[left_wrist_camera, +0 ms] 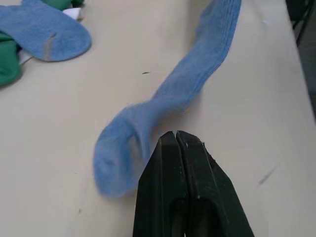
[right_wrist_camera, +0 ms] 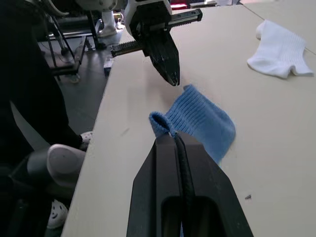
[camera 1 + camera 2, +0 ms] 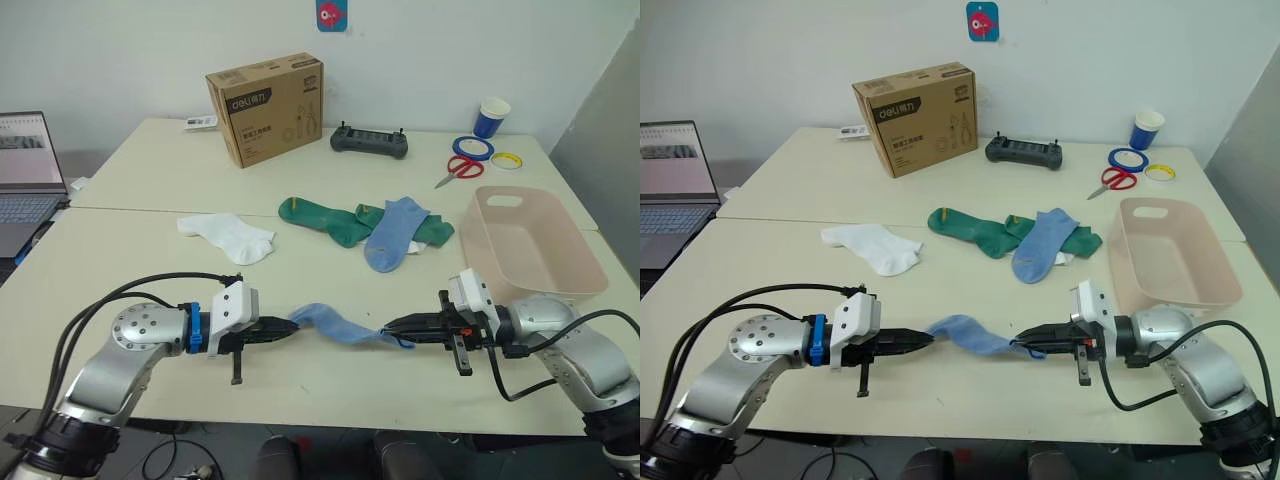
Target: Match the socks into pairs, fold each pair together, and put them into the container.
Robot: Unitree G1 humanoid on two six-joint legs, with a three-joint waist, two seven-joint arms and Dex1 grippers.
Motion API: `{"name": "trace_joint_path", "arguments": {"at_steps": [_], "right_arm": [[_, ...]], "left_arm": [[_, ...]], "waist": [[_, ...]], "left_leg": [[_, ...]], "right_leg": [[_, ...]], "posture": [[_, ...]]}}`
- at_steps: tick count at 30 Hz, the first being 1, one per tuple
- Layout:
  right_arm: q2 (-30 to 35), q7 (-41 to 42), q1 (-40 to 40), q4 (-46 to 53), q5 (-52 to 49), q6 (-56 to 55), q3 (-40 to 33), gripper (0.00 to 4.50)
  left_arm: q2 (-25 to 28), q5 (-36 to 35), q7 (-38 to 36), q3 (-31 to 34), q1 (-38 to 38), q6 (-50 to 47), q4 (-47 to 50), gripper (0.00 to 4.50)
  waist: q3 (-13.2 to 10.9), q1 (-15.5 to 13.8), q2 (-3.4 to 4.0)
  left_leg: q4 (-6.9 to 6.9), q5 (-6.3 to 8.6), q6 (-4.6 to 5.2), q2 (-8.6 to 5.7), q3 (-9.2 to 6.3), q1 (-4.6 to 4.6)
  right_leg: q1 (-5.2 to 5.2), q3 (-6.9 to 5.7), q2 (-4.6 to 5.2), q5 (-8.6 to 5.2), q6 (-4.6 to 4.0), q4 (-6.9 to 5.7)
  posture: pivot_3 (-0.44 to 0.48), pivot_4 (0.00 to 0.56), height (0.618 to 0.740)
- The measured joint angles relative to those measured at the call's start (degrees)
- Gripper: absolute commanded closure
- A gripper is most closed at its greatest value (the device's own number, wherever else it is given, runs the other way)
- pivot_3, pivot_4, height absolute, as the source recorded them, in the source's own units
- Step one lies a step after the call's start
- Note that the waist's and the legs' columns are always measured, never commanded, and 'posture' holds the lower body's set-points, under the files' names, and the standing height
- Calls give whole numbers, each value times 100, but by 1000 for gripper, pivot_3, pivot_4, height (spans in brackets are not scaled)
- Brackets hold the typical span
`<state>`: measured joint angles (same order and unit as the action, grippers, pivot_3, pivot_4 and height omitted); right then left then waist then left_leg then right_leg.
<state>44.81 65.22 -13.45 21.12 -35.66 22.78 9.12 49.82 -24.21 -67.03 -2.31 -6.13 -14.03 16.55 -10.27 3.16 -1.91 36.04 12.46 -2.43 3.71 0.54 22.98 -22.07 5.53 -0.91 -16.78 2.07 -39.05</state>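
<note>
A light blue sock (image 3: 335, 325) lies stretched along the table's front between my two grippers. My right gripper (image 3: 392, 329) is shut on its right end, which curls up at the fingertips (image 2: 170, 136). My left gripper (image 3: 288, 330) is shut, its tips beside the sock's other end (image 1: 123, 153) with nothing pinched between them. Farther back lie another light blue sock (image 3: 395, 235) over two dark green socks (image 3: 325, 217), and a white sock (image 3: 228, 236) to the left. The pale pink container (image 3: 560, 283) stands at the right, past my right arm.
At the back of the table are a brown cardboard box (image 3: 268, 107), a black controller (image 3: 370, 143), red scissors (image 3: 458, 168), tape rolls (image 3: 472, 148) and a blue cup (image 3: 491, 117). A laptop (image 3: 25, 180) sits at the far left.
</note>
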Motion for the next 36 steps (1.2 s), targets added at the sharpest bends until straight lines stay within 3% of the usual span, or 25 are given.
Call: {"name": "trace_joint_path", "arguments": {"at_steps": [4, 7, 9, 12, 16, 25, 33, 36], "right_arm": [[316, -155, 205, 475, -1029, 1161, -369, 4462], [349, -359, 286, 607, -1681, 1853, -593, 4462], [336, -436, 381, 614, -1733, 2036, -587, 4462], [181, -483, 367, 498, -1548, 1985, -573, 4462], [128, -567, 262, 457, -1512, 2075, -575, 4500], [132, -648, 93, 469, -1520, 2373, -608, 4500], [132, -650, 23, 466, -1523, 2526, -697, 4500], [136, -645, 24, 466, -1520, 2533, -743, 4500]], "left_arm": [[956, -855, -453, 518, 560, -1053, 827, 4500], [1348, -1694, -616, 816, 524, -1949, 1239, 4500], [1426, -1937, -608, 885, 388, -2278, 1255, 4500], [1122, -1433, -426, 716, 173, -1837, 1067, 4500], [556, -694, -213, 387, 369, -981, 862, 3618], [-277, 1047, 197, -279, 547, 1353, 127, 739], [-707, 1984, 646, -702, 389, 2254, -737, 739], [-796, 2239, 843, -711, 184, 2482, -937, 1653]], "waist": [[-5, 7, -6], [-8, -3, -10], [-12, -9, -4], [-13, -7, -2], [-13, 8, -3], [-14, -23, -5], [-13, -26, -5], [-13, -27, -5]], "left_leg": [[-5, 0, 0, 1, 4, 3], [-3, 0, 0, -1, -4, 2], [-2, 0, -1, -5, -2, 1], [0, 0, -1, -9, 6, -1], [-3, 1, -1, -5, 18, 9], [-10, 2, 0, -4, -2, 22], [-6, 1, 0, -5, 4, 22], [-6, 1, 0, -6, 0, 21]], "right_leg": [[-6, 1, 8, -9, -11, 1], [-9, -4, 6, -18, -24, 2], [-15, 0, 6, -19, -26, 2], [-14, 8, 7, -17, -23, 4], [-17, 16, 7, -17, -22, 9], [-22, 1, 1, -12, -10, 9], [-21, 5, 4, -8, -4, 8], [-20, 2, 4, -2, 6, 7]], "posture": [[0, 150, 740], [0, 150, 740], [0, 150, 740], [0, 150, 740], [0, 150, 740], [0, 150, 740], [0, 150, 740], [0, 150, 740]]}}
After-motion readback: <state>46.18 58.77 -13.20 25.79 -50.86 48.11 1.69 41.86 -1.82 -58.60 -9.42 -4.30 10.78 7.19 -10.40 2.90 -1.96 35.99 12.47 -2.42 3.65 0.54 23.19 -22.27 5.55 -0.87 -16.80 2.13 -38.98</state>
